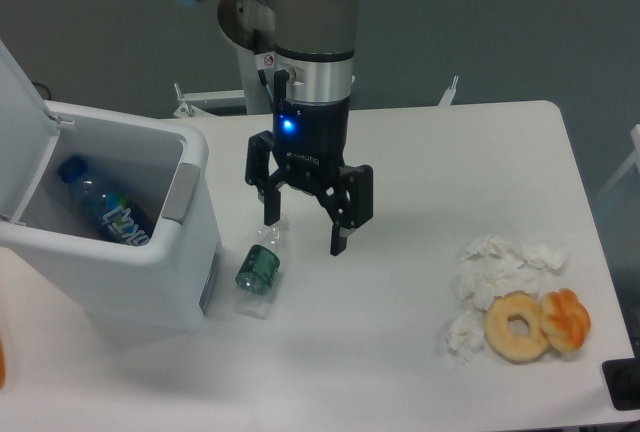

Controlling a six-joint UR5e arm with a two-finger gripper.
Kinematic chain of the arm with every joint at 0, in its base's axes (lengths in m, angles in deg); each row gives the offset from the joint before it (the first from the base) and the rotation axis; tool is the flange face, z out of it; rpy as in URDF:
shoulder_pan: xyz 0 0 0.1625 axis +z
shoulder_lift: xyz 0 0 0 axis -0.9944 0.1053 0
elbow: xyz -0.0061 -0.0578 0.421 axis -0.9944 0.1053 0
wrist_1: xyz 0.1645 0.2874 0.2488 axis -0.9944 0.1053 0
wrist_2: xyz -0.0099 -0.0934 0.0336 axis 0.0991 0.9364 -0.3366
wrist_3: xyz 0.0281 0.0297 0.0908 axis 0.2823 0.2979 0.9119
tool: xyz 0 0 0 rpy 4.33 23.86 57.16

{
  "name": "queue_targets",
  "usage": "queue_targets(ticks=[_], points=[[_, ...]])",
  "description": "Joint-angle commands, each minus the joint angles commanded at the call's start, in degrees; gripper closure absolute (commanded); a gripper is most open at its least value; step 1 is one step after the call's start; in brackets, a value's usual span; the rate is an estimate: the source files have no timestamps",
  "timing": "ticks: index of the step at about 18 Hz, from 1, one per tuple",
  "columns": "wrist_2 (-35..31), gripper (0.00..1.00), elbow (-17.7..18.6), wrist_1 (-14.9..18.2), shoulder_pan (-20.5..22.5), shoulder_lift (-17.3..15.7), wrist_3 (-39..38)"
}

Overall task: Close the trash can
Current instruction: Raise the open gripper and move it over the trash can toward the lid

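A large white plastic trash can (110,252) stands at the white table's (400,352) left with its hinged lid (20,122) raised, while the black two-finger claw (305,235), spread and seemingly empty, hovers beside it over a small clear bottle with a green label (260,267), which it could knock aside when reaching for the lid.

bottle label (118,220): white lettering on blue, illegible | gripper (305,235) body: small pale marking, unreadable | no other text
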State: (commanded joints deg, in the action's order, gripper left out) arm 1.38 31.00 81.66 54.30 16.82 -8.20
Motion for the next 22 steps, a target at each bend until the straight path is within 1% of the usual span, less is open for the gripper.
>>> queue_targets(ticks=[11,12,14,16,21,22], points=[[0.35,0.00,-0.61,-0.18,0.44,-0.09,-0.88],[0.26,0.00,-0.70,-0.18,0.44,-0.26,-2.01],[0.26,0.00,-2.45,-0.18,0.44,-0.26,-7.53],[0.26,0.00,-3.86,-0.18,0.35,-0.44,-11.41],[0.35,0.00,-3.69,-0.09,-0.17,-2.28,-17.48],[0.53,0.00,-3.43,-0.09,-0.44,-3.16,-18.71]])
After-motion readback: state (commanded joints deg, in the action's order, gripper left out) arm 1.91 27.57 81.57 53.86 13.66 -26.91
